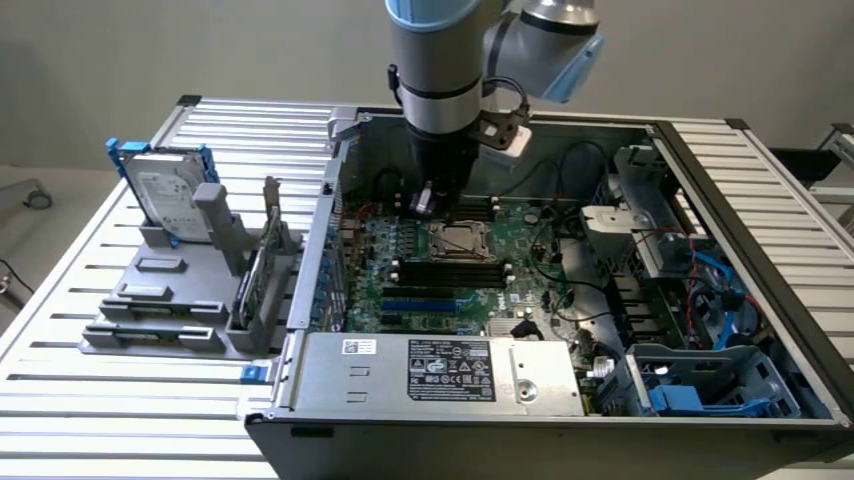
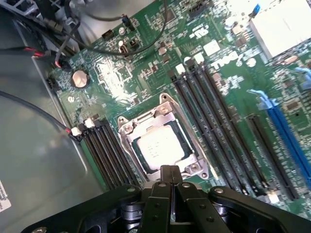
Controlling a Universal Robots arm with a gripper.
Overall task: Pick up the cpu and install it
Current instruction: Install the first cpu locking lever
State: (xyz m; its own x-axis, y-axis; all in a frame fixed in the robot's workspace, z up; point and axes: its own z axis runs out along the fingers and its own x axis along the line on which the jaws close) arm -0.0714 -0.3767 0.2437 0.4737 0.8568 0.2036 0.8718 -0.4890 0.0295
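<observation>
The gripper [image 2: 167, 171] has its fingers pressed together with nothing between them, poised over the motherboard [image 2: 146, 73] inside the open computer case [image 1: 747, 200]. Just ahead of the fingertips, close below them, the cpu [image 2: 156, 148] lies flat in its metal-framed socket [image 2: 127, 127], with black memory slots [image 2: 214, 116] flanking it on both sides.

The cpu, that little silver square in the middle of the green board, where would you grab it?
The cpu lies flat inside the metal-framed socket, with only its top plate showing. Probably come straight down from above and take it by two opposite edges, since the frame closes in its sides. Those edges sit low, so this looks tricky.
</observation>
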